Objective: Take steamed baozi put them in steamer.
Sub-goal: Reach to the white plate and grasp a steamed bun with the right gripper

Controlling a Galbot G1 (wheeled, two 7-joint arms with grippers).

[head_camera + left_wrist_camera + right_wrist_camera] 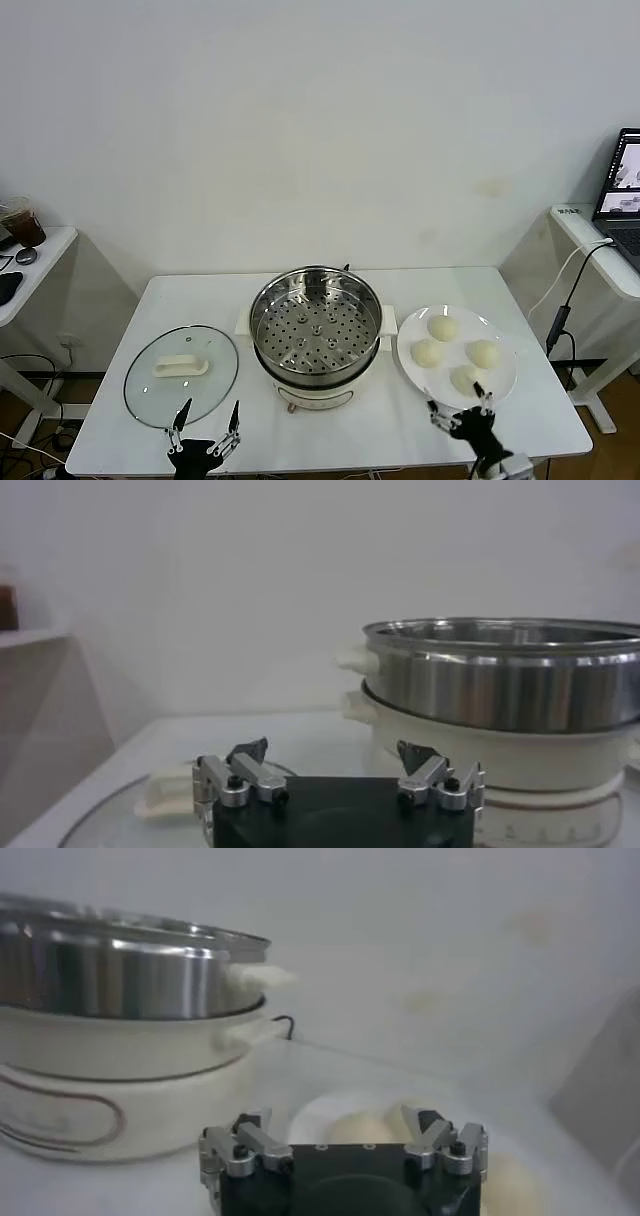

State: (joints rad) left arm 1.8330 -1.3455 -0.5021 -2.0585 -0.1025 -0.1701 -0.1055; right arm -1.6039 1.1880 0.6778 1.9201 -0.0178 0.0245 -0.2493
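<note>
Four steamed baozi (452,354) sit on the white plate (503,384) at the right side of the tabletop (400,430), all apart from the steamer (316,335). Steamer is mid-tabletop, just left of the plate, perforated tray bare, steel pot on its cream base. Glass lid (181,375) with white handle lies flat to the steamer's left.

My right gripper (459,408) hovers well above the table at the plate's near edge, close to the nearest bun, jaws spread wide, nothing between them. Right wrist view shows buns past the jaws and the steamer wall off to one side.

My left gripper (207,421) is parked at the near edge of the lid, jaws wide, holding nothing. Left wrist view: lid handle and steamer ahead.

Laptop (625,190) on the side desk at far right.
</note>
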